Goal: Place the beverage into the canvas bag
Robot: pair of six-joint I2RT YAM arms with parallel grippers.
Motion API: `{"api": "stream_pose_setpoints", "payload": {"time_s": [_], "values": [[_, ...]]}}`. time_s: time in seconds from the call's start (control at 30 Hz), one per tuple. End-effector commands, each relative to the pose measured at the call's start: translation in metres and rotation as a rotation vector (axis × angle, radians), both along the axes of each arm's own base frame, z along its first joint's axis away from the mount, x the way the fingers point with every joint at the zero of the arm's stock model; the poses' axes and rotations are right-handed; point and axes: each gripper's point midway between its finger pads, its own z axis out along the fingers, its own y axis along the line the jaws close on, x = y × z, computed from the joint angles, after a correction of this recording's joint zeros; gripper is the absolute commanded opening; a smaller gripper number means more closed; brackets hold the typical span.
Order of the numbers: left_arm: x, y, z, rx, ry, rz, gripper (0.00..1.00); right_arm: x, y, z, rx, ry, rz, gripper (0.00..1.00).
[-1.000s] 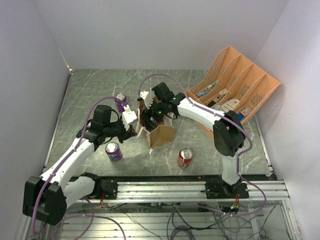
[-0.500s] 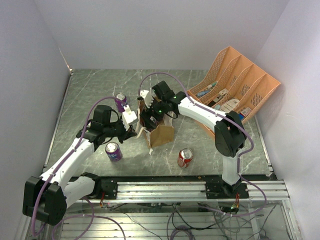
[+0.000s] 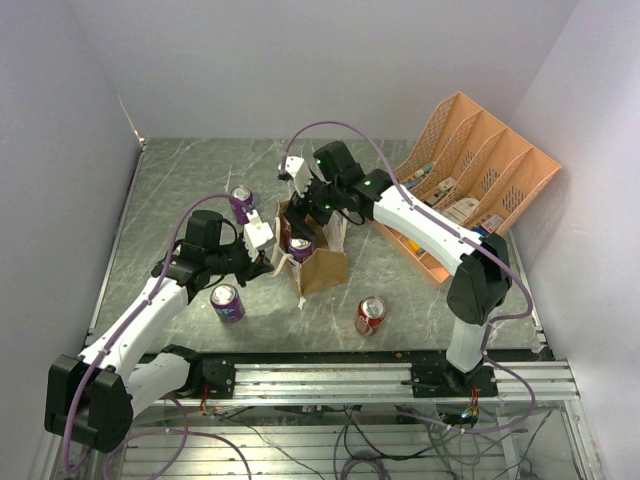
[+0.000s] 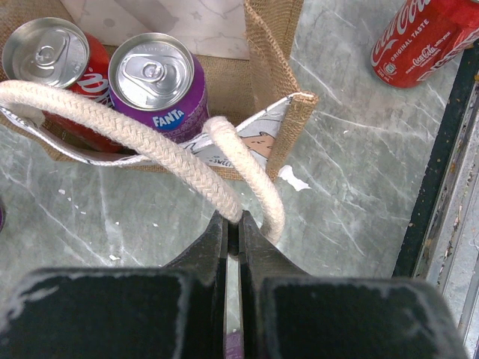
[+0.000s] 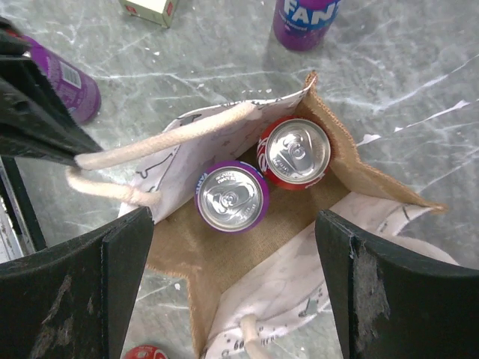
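The tan canvas bag [image 3: 322, 266] stands open in the middle of the table, and it also shows in the right wrist view [image 5: 247, 262]. A purple Fanta can [image 5: 232, 198] and a red can [image 5: 298, 152] stand upright inside it; both also show in the left wrist view, the purple can [image 4: 157, 82] beside the red can [image 4: 52, 56]. My left gripper [image 4: 232, 218] is shut on the bag's cream rope handle [image 4: 150, 142] at the bag's left side [image 3: 263, 240]. My right gripper [image 5: 236, 254] is open and empty, held above the bag's mouth [image 3: 303, 195].
Loose cans stand on the table: a purple one [image 3: 240, 203] left of the bag near its back end, a purple one [image 3: 227, 302] at front left, a red Coca-Cola can [image 3: 371, 314] at front right. An orange desk organizer [image 3: 470, 185] stands at the back right. A metal rail [image 3: 330, 375] runs along the near edge.
My right gripper has risen out of the bag and now stands open above it, with the purple can left inside. The left gripper has kept its hold on the handle.
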Motion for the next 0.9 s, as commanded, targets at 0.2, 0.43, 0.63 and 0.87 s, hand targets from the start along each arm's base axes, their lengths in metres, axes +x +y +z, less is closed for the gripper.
{"api": "stream_pose_setpoints", "payload": {"time_s": [0.2,0.43,0.63,0.87], "values": [[0.004,-0.005,0.023,-0.044,-0.025,-0.006,0.07,-0.042,-0.034,0.057,0.003,-0.139,0.112,0.89],[0.007,-0.006,0.026,-0.053,-0.026,0.004,0.07,-0.083,-0.075,0.043,-0.05,-0.177,0.199,0.91],[0.008,-0.005,0.025,-0.038,-0.027,0.005,0.07,-0.121,-0.105,0.02,-0.095,-0.171,0.3,0.94],[0.008,-0.004,0.023,-0.029,-0.032,-0.004,0.07,-0.142,-0.14,-0.014,-0.156,-0.191,0.304,1.0]]}}
